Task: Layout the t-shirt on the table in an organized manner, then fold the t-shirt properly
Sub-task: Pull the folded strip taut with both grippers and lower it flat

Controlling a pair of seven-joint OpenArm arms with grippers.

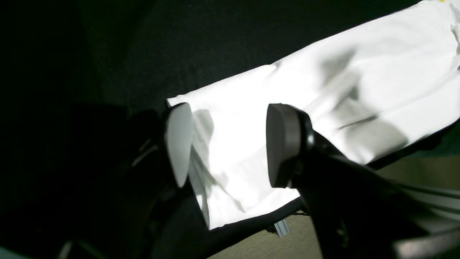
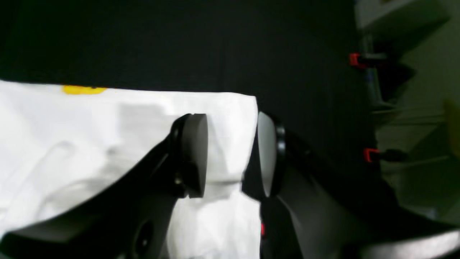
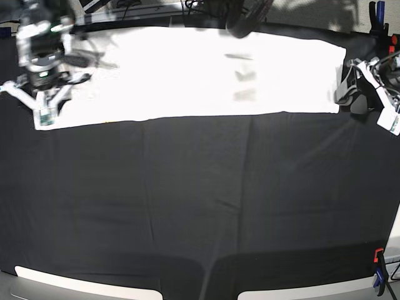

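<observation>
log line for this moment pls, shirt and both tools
shirt: folded into a long band on the table | left tool: open over one end | right tool: jaws apart at other end, no grip seen

**Colours and Patterns**

The t-shirt [image 3: 200, 75] is plain white on the visible side, with grey shadow patches. A small yellow print mark [image 2: 83, 89] shows at its edge, up and left of the right claw [image 2: 231, 154]. The table [image 3: 200, 206] top is matte black, without pattern. The right claw pads are dark grey on black fingers. The left claw [image 1: 226, 144] shows one pale grey pad and one dark grey pad. Clamps [image 2: 370, 154] right of the right claw are red.
</observation>
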